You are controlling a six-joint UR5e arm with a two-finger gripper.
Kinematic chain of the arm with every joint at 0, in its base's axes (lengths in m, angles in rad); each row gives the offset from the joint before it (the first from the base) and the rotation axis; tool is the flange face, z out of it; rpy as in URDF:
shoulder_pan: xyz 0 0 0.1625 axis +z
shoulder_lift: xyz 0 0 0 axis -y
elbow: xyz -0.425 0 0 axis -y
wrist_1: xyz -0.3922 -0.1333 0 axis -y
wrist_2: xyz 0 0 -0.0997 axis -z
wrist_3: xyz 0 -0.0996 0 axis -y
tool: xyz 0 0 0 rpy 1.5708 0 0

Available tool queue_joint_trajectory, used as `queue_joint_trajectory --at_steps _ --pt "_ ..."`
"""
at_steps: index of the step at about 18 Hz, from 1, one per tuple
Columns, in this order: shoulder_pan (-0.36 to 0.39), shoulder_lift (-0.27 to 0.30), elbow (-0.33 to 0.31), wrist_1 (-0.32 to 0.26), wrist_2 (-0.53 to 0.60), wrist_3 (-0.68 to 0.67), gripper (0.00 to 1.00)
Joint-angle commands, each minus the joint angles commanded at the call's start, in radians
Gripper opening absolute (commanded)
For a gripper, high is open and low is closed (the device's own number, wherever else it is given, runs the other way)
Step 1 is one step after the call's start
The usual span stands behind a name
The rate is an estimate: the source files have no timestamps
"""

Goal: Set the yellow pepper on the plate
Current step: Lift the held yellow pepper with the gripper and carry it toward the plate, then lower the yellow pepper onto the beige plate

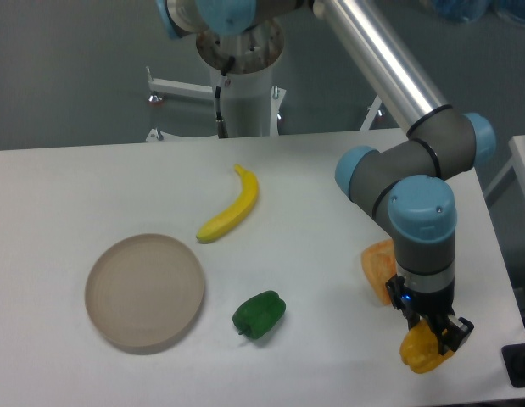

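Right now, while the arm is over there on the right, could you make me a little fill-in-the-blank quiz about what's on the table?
1. The end effector grips the ____ pepper.
2. The plate holds ____ so far.
3. The produce nearest the plate is the ____ pepper.
4. The long curved yellow fruit behind the plate is a ____.

Missing words: yellow; nothing; green; banana

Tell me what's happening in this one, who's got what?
The single arm's gripper is closed around the yellow pepper at the table's near right corner, beside the pale-orange wedge. The plate sits bare far off to the left, so the pepper has yet to be carried across. A green pepper lies between them, and a banana rests farther back. Neither is being touched.
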Motion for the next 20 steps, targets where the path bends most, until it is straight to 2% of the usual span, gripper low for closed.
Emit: queue_joint_trajectory --at_steps 2,5,8,11,14,17,20 --pt "0.002 0.060 -0.051 -0.041 0.000 0.000 0.55" --pt "0.005 0.147 -0.109 -0.152 -0.002 -0.040 0.55" --pt "-0.006 0.226 -0.189 -0.212 -0.002 -0.104 0.55" --pt "-0.049 0.299 -0.290 -0.226 -0.002 -0.187 0.55" --pt "-0.126 0.378 -0.394 -0.230 -0.014 -0.343 0.55" --pt "-0.233 0.407 -0.451 -0.233 -0.035 -0.583 0.55" --pt "-0.305 0.408 -0.470 -0.232 -0.081 -0.744 0.55"
